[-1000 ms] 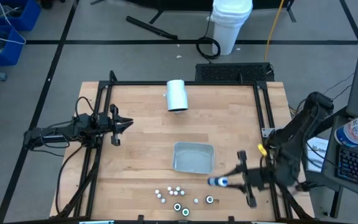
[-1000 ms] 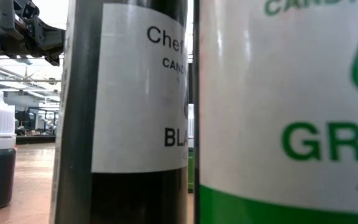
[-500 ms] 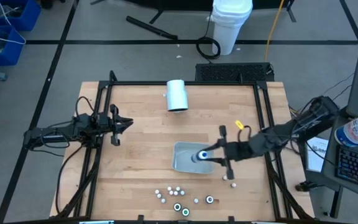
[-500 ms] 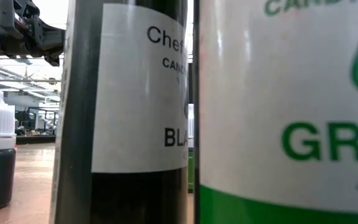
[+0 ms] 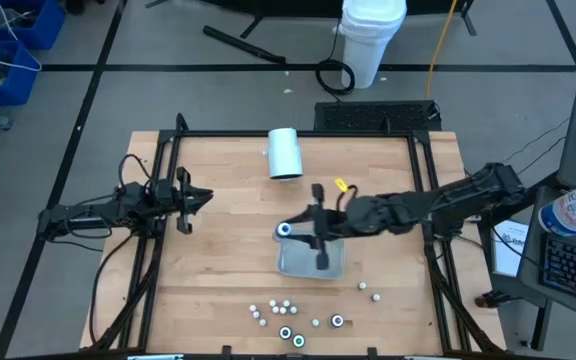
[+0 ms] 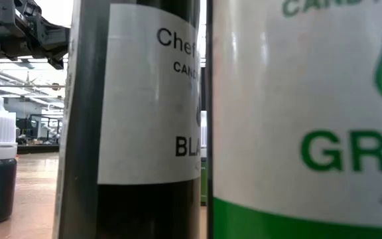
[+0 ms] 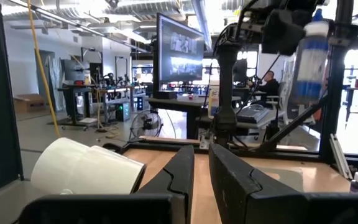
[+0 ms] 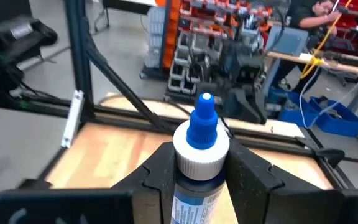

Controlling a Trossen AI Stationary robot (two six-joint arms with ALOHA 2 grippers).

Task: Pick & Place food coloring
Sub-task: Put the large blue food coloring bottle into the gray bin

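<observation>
1. Over the tray's [image 5: 303, 266] far left corner, the right gripper [image 5: 298, 231] holds a blue-tipped bottle [image 5: 285, 230] of food coloring, clamped between its two fingers.
2. The right arm [image 5: 438, 203] reaches in from the table's [image 5: 228, 200] right edge, stretched long and high toward the middle, the wrist turned so the bottle's tip faces up at the overhead camera.
3. In the right wrist view the bottle [image 8: 199, 149] stands upright between the fingers [image 8: 157, 171], white collar and blue nozzle clear above them.
4. The left wrist view catches the same bottle [image 7: 307, 59] well above the table.
5. The left arm [image 5: 98, 212] lies at the table's left side, its gripper [image 5: 190, 199] pointing inward; its fingers [image 7: 176, 174] stand nearly together with a thin gap and hold nothing.
6. More bottles [image 5: 286, 318] sit in a loose cluster near the table's front edge, with two [image 5: 368, 290] apart to the right of the tray.
7. A white cylinder [image 5: 285, 152] lies on its side near the far edge.
8. In the low view, a black-labelled bottle [image 6: 138, 119] and a green-labelled one [image 6: 304, 113] fill the frame.
</observation>
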